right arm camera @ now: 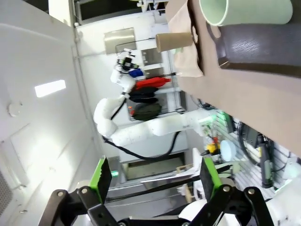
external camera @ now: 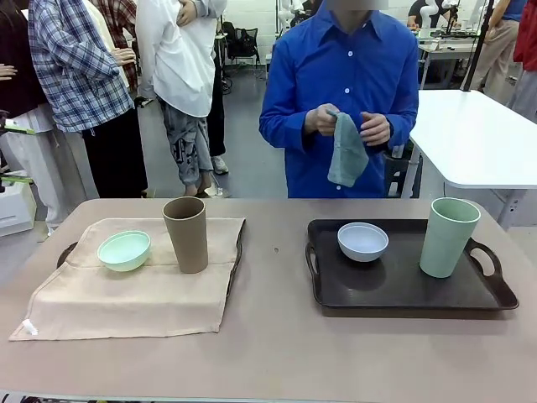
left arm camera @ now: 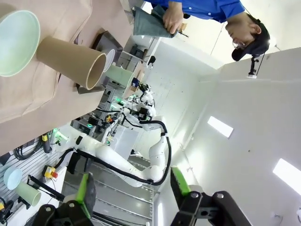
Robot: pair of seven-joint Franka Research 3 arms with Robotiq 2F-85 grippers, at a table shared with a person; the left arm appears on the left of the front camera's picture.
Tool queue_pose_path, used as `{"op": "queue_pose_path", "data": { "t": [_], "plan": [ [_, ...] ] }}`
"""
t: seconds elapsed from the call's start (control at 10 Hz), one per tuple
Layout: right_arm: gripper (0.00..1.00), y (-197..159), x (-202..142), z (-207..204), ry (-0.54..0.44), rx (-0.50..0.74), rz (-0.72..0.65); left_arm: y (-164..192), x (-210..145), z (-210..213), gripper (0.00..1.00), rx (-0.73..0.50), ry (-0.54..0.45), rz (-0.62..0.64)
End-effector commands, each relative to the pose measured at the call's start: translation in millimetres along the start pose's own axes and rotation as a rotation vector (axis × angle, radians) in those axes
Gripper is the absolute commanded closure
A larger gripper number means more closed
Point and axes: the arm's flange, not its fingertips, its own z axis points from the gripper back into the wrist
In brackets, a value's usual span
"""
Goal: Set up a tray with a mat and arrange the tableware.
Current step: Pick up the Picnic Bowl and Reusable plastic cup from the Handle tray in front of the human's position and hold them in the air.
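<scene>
Left, on a beige cloth mat (external camera: pixel 126 294): mint-green round bowl (external camera: pixel 124 250), tall brown tumbler (external camera: pixel 185 234). Right, on a bare dark-brown tray (external camera: pixel 403 294): white bowl (external camera: pixel 362 241), pale-green tumbler (external camera: pixel 449 237). Left fingers (left arm camera: pixel 86 190) and right fingers (right arm camera: pixel 100 175) spread, empty. Judged next: clear that tray for the person's grey-green cloth (external camera: pixel 346 154).

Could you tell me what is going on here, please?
A person at the far side holds a grey-green cloth. The mint bowl and brown tumbler stand on a beige mat; the white bowl and pale green tumbler sit in the dark tray. The left gripper and right gripper are empty, jaws open.
</scene>
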Motion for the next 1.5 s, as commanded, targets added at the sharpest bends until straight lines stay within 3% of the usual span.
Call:
{"op": "queue_pose_path", "data": {
  "t": [0.0,0.3,0.5,0.7,0.9,1.1,1.2,1.3,1.4],
  "plan": [
    [0.00,-0.2,8.2,8.0,-0.011,-0.100,0.119,-31.2,-19.5,-27.9,0.14,0.105,-0.028,-0.057],
    [0.00,-18.0,23.2,13.1,-0.088,-0.350,0.317,-89.7,-52.0,-101.7,0.14,0.341,-0.118,-0.200],
    [0.00,-22.2,29.7,6.4,0.076,-0.493,0.526,-116.8,-63.2,-159.7,0.14,0.474,-0.162,-0.249],
    [0.00,-19.3,30.9,-3.7,0.078,-0.493,0.705,-129.1,-70.3,-216.6,0.14,0.604,-0.197,-0.267],
    [0.00,-12.6,27.4,-4.9,0.147,-0.510,0.776,-131.0,-65.5,-270.2,0.14,0.723,-0.204,-0.272],
    [0.00,-0.3,14.8,6.0,0.234,-0.452,0.830,-131.5,-59.8,-315.0,0.14,0.776,-0.192,-0.269],
    [0.00,-4.9,31.9,-5.1,0.152,-0.500,0.776,-133.4,-73.8,-316.3,0.14,0.699,-0.070,-0.180],
    [0.00,-4.9,31.9,-5.1,0.152,-0.500,0.776,-124.4,-66.9,-307.1,0.14,0.743,-0.177,-0.290],
    [0.00,-4.9,31.9,-5.1,0.152,-0.500,0.776,-124.4,-66.9,-307.1,0.14,0.743,-0.177,-0.290]
  ]
}}
